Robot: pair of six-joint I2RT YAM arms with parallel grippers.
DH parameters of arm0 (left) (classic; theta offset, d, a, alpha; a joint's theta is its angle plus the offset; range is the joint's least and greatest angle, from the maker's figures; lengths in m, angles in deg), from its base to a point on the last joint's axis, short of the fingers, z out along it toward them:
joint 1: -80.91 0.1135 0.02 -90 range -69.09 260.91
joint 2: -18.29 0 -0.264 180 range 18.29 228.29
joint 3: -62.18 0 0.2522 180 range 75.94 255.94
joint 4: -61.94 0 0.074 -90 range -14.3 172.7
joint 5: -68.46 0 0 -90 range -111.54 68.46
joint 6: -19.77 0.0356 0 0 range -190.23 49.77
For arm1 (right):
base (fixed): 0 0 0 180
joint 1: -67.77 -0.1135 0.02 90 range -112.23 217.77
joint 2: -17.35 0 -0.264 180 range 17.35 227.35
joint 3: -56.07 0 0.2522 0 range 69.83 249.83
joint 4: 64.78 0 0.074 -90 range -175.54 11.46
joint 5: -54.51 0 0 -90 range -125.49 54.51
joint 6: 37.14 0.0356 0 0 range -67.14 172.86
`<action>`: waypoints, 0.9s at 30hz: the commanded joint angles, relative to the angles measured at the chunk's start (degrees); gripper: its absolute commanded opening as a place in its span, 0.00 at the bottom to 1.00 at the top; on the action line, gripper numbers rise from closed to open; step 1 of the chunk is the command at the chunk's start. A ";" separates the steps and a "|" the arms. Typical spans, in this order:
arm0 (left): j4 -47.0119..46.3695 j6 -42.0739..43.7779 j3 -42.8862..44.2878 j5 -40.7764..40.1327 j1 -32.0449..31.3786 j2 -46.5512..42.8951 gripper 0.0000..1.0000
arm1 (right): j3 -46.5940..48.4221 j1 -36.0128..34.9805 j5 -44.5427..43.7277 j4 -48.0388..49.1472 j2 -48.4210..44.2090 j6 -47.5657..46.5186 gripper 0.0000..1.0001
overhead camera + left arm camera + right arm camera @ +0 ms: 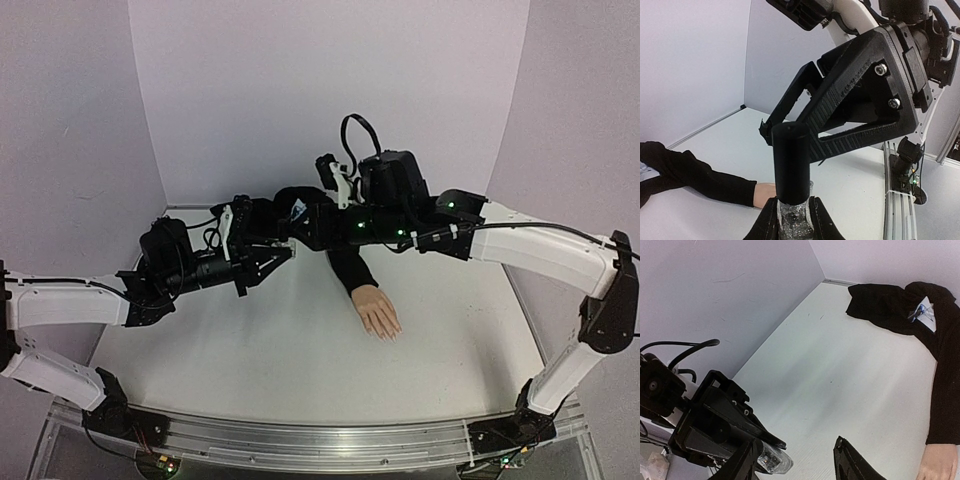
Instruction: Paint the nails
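Observation:
My left gripper (793, 201) is shut on a small clear bottle (792, 222) of glittery polish, held upright with its tall black cap (790, 160) on. My right gripper (799, 447) is open, and its black fingers (840, 107) reach in close over and behind the cap. From the right wrist, the bottle's glass body (772, 460) shows beside one finger. The mannequin hand (378, 312) lies palm down on the table, right of both grippers, with a black sleeve (350, 268). The nails (388, 333) at its fingertips are too small to make out.
The sleeve's bunched black cloth (890, 305) lies toward the back corner. White walls (300, 100) close in the table at the back and sides. An aluminium rail (300, 440) runs along the near edge, under both arm bases.

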 commanded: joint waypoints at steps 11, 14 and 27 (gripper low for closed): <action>0.31 2.11 1.60 0.19 -0.49 0.17 0.00 | -3.18 -1.82 2.55 0.90 -6.67 -9.49 0.67; 0.61 2.23 1.88 0.58 -0.50 0.55 0.00 | -2.46 -1.85 2.47 0.90 -5.70 -11.61 0.68; 0.14 2.09 2.17 0.78 -0.50 0.85 0.00 | 7.95 -1.84 5.73 -3.82 3.01 -13.13 0.32</action>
